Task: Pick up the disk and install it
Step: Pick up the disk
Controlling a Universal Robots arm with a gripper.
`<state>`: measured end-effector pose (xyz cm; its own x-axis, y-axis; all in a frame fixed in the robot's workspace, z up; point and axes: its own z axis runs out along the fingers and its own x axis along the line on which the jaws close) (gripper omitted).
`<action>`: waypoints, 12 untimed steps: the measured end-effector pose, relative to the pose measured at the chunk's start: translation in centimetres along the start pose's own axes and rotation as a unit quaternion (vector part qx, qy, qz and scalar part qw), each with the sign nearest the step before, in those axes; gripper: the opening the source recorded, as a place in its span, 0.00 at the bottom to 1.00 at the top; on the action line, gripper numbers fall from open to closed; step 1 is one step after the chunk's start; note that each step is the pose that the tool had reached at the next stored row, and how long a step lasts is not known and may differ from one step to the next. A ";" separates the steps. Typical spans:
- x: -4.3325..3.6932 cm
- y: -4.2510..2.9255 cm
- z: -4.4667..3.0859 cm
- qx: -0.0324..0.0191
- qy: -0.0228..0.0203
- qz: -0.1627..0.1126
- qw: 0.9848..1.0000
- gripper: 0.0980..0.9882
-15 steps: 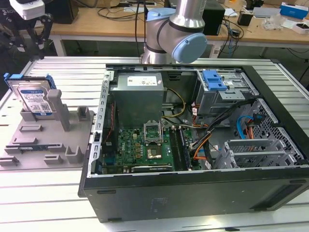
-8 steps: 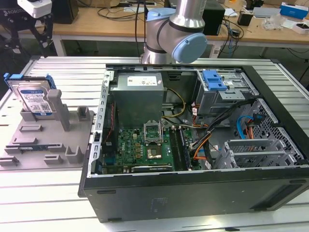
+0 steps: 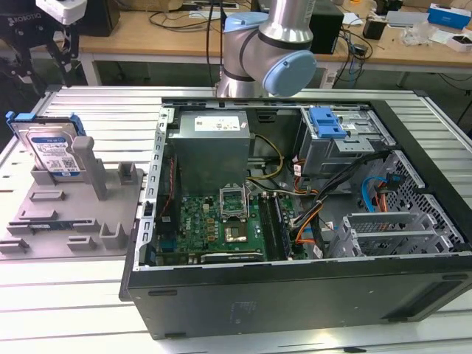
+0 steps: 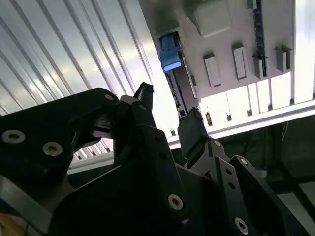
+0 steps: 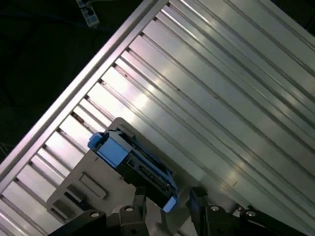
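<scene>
A robot arm's tool (image 4: 167, 105) hangs above the disk (image 3: 51, 147). Its two black fingers (image 4: 191, 129) are spread wide with nothing between them. This looks like the approach stage of the pick-up: the disk is not yet gripped, and none of the installing is done.

The disk stands on edge in a grey holder (image 3: 81, 214) on the ribbed metal desk (image 3: 96, 110), at the exterior view's left. It is well apart from the open computer case (image 3: 295, 295), which lies on its side across the centre and the exterior view's right. In both wrist views the disk is seen edge-on, as a thin dark slab capped with blue.

Judging from this, a grasp calls for one finger on each broad face, clear of the holder's upright posts. It also calls for a straight lift, so the disk does not catch.

The disk is a flat silver rectangle with a white-and-blue label facing the exterior camera. A bright blue plastic bracket frames it and shows along its upper edge and corners. It looks rigid and smooth-faced.
</scene>
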<state>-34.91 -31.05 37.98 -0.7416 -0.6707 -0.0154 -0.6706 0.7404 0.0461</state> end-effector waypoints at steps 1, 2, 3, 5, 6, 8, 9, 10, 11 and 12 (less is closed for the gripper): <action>0.00 0.00 0.00 0.000 0.001 -0.009 1.000 0.43; 0.00 -0.01 0.01 0.000 0.001 -0.020 1.000 0.43; 0.00 -0.01 0.01 0.001 0.003 -0.036 0.999 0.43; 0.00 0.00 0.03 0.002 0.006 -0.075 0.997 0.43; 0.00 0.00 0.03 0.002 0.007 -0.089 0.996 0.43; 0.00 0.00 0.05 0.005 0.011 -0.117 0.993 0.43; 0.00 0.00 0.06 0.006 0.014 -0.131 0.991 0.43; 0.00 0.00 0.08 0.008 0.016 -0.146 0.989 0.43; 0.00 0.00 0.09 0.010 0.018 -0.156 0.988 0.43; 0.00 -0.01 0.10 0.011 0.019 -0.163 0.986 0.43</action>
<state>-34.90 -31.05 37.88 -0.4848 -0.8745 0.0115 -0.8742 0.4850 0.0240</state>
